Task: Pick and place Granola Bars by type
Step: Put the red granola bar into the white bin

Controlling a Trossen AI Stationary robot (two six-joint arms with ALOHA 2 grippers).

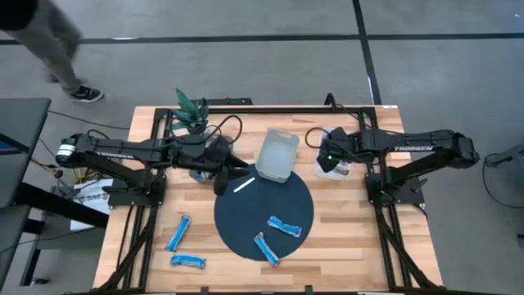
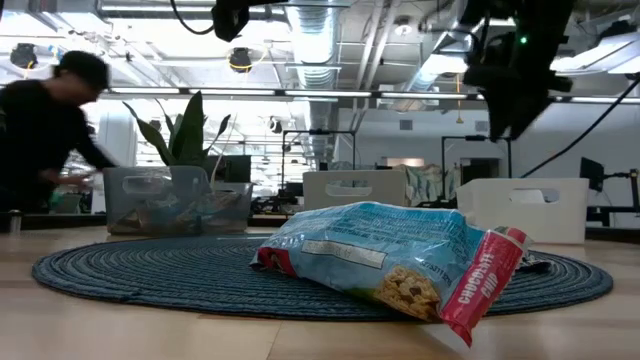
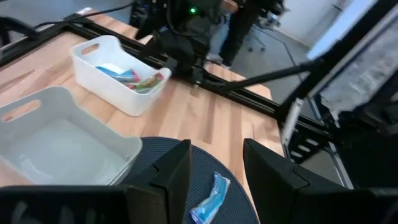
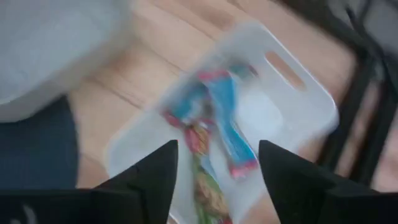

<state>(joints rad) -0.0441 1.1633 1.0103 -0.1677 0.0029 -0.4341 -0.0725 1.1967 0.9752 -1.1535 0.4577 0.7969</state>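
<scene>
Two blue granola bars (image 1: 285, 226) (image 1: 266, 248) lie flat on the dark round mat (image 1: 237, 221). One of them fills the low view (image 2: 400, 260). Two more blue bars (image 1: 178, 233) (image 1: 187, 261) lie on the wood at the near left. My left gripper (image 1: 219, 176) is open and empty above the mat's far left edge; its wrist view (image 3: 214, 168) shows a blue bar (image 3: 211, 199) below it. My right gripper (image 1: 332, 156) hangs open and empty over a small white bin (image 4: 298, 93) that holds blue and multicoloured bars (image 4: 217, 130).
An empty white bin (image 1: 278, 154) stands at the mat's far edge, with a thin white stick (image 1: 244, 185) on the mat beside it. A clear bin (image 2: 175, 200) with bars and a plant (image 1: 190, 106) stand at the far left. A person (image 1: 49, 41) moves beyond the table's far left corner.
</scene>
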